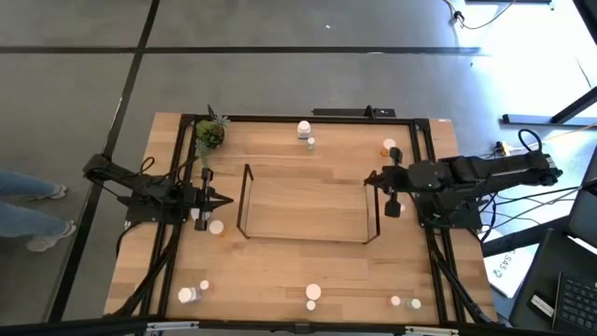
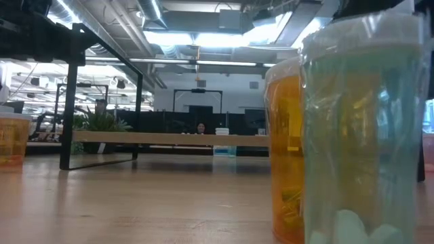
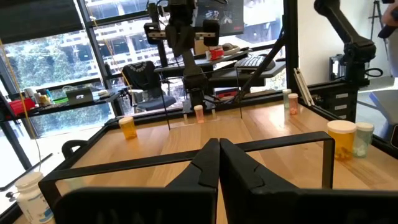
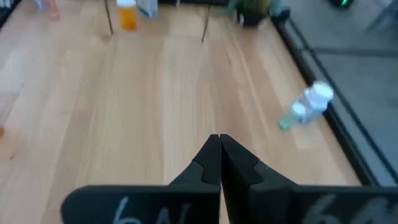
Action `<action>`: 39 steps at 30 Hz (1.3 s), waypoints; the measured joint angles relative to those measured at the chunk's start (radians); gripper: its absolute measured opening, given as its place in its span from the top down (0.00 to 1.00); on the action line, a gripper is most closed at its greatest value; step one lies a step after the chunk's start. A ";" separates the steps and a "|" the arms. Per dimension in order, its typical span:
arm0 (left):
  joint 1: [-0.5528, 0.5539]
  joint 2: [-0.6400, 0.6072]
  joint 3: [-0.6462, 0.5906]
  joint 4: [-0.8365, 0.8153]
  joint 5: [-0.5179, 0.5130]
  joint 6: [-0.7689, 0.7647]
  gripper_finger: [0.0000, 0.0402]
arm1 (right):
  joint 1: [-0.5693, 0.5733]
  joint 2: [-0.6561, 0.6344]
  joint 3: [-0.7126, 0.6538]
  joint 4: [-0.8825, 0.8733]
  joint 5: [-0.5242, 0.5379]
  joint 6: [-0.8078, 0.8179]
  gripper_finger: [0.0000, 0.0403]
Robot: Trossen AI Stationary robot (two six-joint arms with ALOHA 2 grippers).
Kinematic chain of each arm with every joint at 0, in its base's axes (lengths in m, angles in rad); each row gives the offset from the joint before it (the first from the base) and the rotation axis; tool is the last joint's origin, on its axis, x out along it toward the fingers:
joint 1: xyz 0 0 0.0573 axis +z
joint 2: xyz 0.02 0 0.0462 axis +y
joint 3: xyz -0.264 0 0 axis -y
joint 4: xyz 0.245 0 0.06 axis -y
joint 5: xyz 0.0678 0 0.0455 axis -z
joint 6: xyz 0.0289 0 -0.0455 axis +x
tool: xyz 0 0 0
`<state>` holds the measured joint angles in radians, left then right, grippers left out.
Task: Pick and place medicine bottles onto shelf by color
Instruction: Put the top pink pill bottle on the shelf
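**Nothing sorted yet: both claws are waiting shut beside the shelf**

You are looking at the very start of the task, I judge. The shelf (image 1: 308, 203) is standing in the middle of the desk (image 1: 280, 271), and its light wood surface is carrying no bottle. It is a low rack of thin black wire with upright end frames.

The medicine bottles are lying scattered around it, all outside the wire: a white one (image 1: 303, 130) near the far edge, an orange one (image 1: 388, 146) near the far right corner, one with a white cap (image 1: 187, 295) at the near left, one more (image 1: 313, 293) at the near middle. They are small, round and smooth; they are probably slipping easily if gripped off-centre.

The left claw (image 1: 227, 200) is hanging just beside the left end frame, fingers pressed together, holding nothing. The right claw (image 1: 368, 178) is hanging at the right end frame, also fully closed and empty.

For the next move you are needing to choose one bottle, open a claw wide, and come down around its body. A small green plant (image 1: 209, 135) is standing at the far left corner; it is not part of the sorting.
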<state>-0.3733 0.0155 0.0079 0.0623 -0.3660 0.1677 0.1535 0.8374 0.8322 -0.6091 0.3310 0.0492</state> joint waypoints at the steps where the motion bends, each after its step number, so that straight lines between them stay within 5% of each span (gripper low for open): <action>1: 0.000 0.000 0.000 0.000 0.000 0.000 1.00 | -0.014 0.019 0.023 -0.032 -0.001 0.021 1.00; 12: 0.000 0.000 0.000 0.000 0.000 0.000 1.00 | -0.088 0.181 0.225 -0.363 -0.071 0.183 1.00; 24: 0.000 0.000 0.017 0.016 -0.028 0.024 1.00 | -0.088 0.173 0.279 -0.659 -0.129 0.341 1.00; 32: 0.000 0.024 0.132 -0.116 -0.042 -0.040 1.00 | -0.088 0.173 0.312 -0.779 -0.276 0.339 1.00; 39: 0.000 0.173 0.308 -0.271 -0.065 -0.100 1.00 | -0.087 0.173 0.312 -0.782 -0.359 0.339 1.00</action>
<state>-0.3733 0.1886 0.3162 -0.2084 -0.4315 0.0675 0.0662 1.0100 1.1439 -1.3911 -0.0285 0.3887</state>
